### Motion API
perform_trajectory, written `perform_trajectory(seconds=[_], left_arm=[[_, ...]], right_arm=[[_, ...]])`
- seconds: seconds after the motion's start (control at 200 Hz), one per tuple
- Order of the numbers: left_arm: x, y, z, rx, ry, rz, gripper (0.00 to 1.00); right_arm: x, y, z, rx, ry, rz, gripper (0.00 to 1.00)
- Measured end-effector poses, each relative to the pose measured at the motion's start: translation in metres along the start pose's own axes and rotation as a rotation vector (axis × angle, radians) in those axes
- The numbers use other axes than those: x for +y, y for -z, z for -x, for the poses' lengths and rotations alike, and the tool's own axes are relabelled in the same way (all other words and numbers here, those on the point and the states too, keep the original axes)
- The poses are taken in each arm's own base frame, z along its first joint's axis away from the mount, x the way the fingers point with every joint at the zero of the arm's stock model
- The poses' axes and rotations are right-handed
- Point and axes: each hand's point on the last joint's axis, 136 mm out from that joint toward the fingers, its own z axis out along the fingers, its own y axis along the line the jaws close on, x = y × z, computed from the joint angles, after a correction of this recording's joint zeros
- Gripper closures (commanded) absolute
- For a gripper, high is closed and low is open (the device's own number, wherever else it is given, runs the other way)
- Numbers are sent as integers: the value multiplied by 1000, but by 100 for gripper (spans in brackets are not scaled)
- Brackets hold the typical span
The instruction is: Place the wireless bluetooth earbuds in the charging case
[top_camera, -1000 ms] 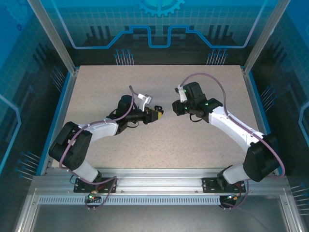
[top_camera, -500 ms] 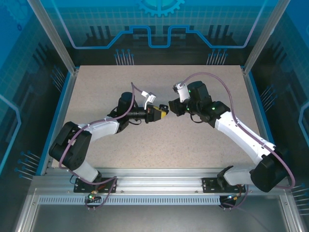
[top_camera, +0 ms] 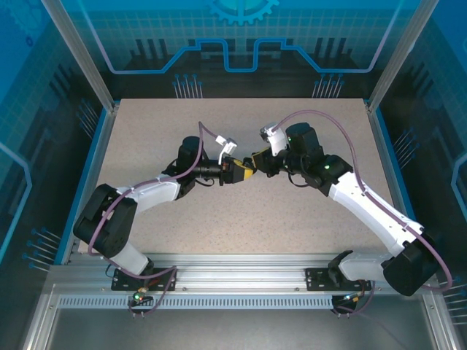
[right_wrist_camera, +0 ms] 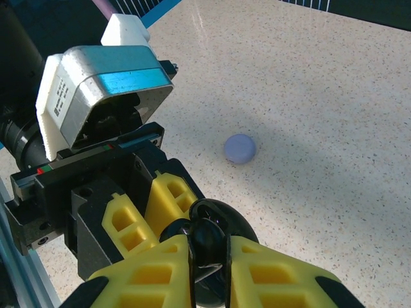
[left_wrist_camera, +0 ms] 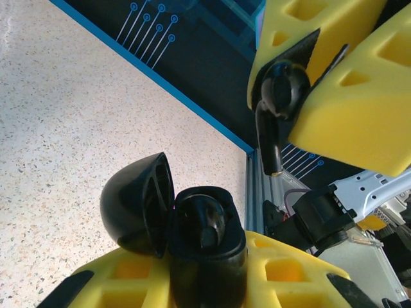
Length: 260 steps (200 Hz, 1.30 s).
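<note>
L pincer (left_wrist_camera: 205, 282) gripping open charging case (left_wrist_camera: 202, 224), R pincer (right_wrist_camera: 209, 276) pinching earbud (left_wrist_camera: 277, 96)

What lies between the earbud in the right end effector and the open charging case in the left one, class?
Nothing. The left wrist view shows bare air between the earbud and the open charging case.

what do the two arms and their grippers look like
Both the left arm and right arm have white links between black joints, each trailing a purple cable. The left gripper and right gripper have yellow fingers with moulded pockets and a white camera mount.
</note>
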Motion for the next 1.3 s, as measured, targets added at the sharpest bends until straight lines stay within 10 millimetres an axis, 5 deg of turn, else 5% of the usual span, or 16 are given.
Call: perform_trajectory(seconds=[1.301], left_arm=[[-15,1,10,-11,-37,-35,100]], right_arm=[[7,-3,3,12,37,20,82]])
